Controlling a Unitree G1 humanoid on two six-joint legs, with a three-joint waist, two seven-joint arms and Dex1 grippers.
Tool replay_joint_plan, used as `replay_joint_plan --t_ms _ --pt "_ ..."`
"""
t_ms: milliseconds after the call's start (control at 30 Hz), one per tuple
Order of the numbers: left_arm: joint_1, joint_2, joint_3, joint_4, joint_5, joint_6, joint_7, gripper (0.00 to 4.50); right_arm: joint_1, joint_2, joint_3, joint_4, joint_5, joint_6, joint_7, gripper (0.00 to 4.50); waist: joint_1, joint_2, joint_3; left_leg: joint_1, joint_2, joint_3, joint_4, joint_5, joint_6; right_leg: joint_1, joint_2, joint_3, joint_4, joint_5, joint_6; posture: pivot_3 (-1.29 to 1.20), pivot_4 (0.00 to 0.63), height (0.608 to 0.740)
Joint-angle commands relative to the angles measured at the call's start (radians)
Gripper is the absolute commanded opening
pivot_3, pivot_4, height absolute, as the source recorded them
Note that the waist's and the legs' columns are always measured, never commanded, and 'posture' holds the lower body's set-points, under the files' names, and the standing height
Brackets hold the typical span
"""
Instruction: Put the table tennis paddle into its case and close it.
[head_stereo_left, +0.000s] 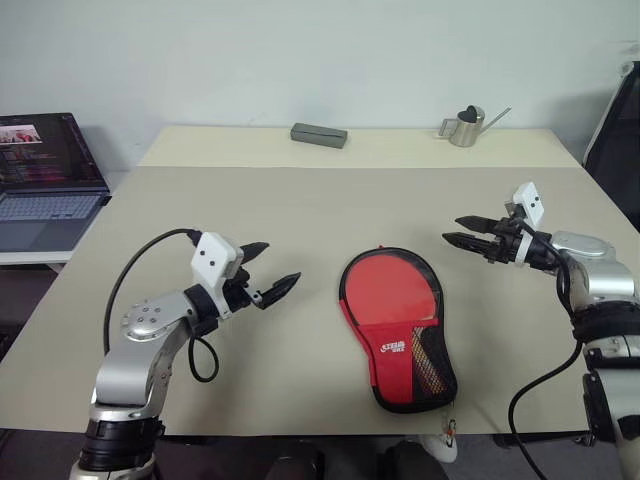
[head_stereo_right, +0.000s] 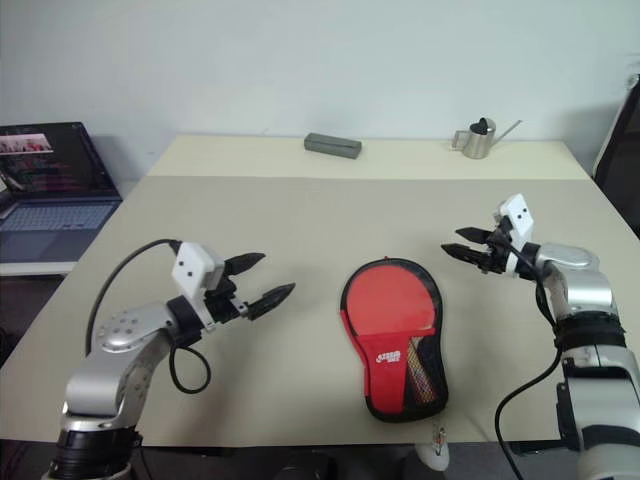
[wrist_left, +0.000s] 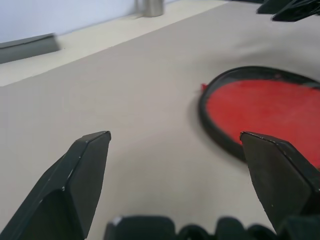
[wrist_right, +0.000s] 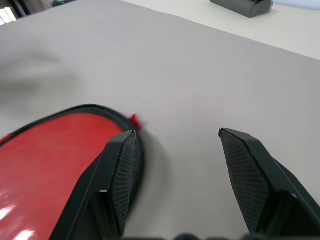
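The case (head_stereo_left: 398, 328) lies flat on the surface (head_stereo_left: 300, 215), red panel up. At its 9 o'clock the left end effector (head_stereo_left: 270, 268) is spread, empty; at 2 o'clock the right end effector (head_stereo_left: 458, 230) likewise.

The case (head_stereo_left: 398, 330) lies at the near middle of the table (head_stereo_left: 300, 230) and bears a small white logo print on its red panel, just left of the mesh pocket; the letters are too small to make out. The laptop (head_stereo_left: 45, 180) at the far left shows a lit screen whose content cannot be read.
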Motion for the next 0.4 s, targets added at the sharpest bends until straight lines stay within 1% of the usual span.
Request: replay_joint_plan --t_ms 33,100,200,400 --pt "-0.021 0.001 0.005 -0.074 0.017 0.003 0.074 4.50 -0.081 -0.030 -0.022 0.135 -0.045 -0.097 0.030 2.92 0.000 0.000 0.000 0.000 0.000 0.000 0.000 0.000 0.000 0.000 0.000 0.000 0.000 0.000 0.000 0.00 0.150 0.740" --pt "-0.034 -0.004 -0.014 -0.074 0.035 0.001 0.110 4.50 -0.127 -0.041 -0.034 0.220 -0.065 -0.139 0.021 2.92 -0.001 0.000 0.000 0.000 0.000 0.001 0.000 0.000 0.000 0.000 0.000 0.000 0.000 0.000 0.000 0.00 0.150 0.740" --pt "-0.027 0.014 -0.026 -0.046 0.069 -0.041 0.121 4.50 -0.163 -0.032 -0.050 0.278 -0.077 -0.179 -0.011 2.92 -0.002 0.000 0.000 0.000 0.000 0.001 0.000 0.000 0.000 0.000 0.000 0.001 0.000 0.000 0.000 0.00 0.150 0.740" --pt "-0.034 0.007 -0.046 0.005 0.096 -0.080 0.142 4.50 -0.172 -0.002 -0.050 0.300 -0.104 -0.198 -0.005 2.92 -0.008 0.001 0.000 0.000 0.001 0.003 0.000 0.000 0.000 -0.001 0.000 0.002 0.001 0.000 0.000 0.00 0.150 0.740"
